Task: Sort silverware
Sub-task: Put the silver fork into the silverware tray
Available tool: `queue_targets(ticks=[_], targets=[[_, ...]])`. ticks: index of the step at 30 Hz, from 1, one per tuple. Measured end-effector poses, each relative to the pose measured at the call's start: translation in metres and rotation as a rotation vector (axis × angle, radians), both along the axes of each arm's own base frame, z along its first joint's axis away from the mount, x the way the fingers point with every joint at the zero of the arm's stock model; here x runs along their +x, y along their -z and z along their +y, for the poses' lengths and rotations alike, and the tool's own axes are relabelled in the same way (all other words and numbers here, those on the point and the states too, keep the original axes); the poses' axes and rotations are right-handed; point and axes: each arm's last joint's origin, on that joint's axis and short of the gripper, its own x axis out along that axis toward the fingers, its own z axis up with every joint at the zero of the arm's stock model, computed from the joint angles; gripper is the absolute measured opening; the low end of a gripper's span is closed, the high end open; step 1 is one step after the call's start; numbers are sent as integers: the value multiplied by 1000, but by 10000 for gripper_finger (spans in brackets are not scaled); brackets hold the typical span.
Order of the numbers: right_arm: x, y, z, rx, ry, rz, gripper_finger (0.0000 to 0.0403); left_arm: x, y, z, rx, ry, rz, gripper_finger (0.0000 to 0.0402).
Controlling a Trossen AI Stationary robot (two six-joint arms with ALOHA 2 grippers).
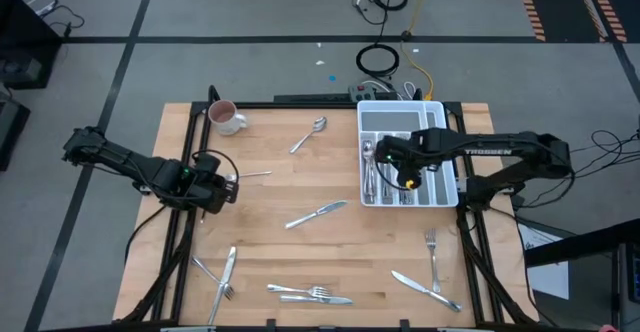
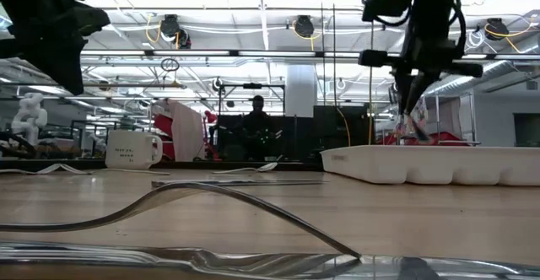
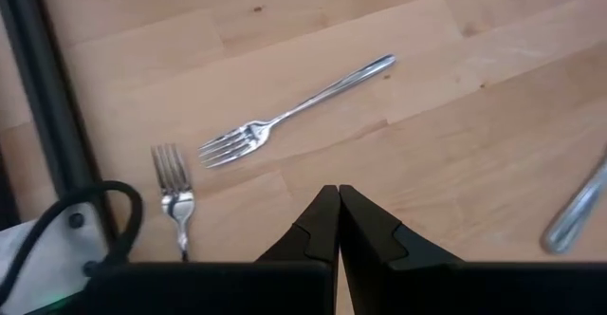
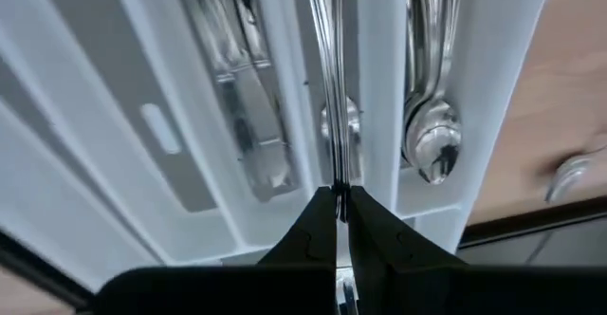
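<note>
Table: wooden top, silverware scattered along the near edge and centre, one spoon towards the far side, white mug at the far left corner.

Cutlery tray: white, compartmented, right of centre; knives, forks and spoons already lie in separate slots.

Right gripper: over the tray, fingers pinched on a slim fork hanging above a middle slot. Step in hand, as I judge it: placing this piece. Next move calls for lowering into the slot, then releasing.

Left gripper: closed, empty, waiting at the table's left edge above two loose forks.
</note>
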Motion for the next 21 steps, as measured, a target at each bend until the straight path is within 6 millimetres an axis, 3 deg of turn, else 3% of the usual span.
queue_targets(ticks=[21], targets=[[28,54,-22,157,-142,93,0,3,0,-1,-17,-22,-39,13]])
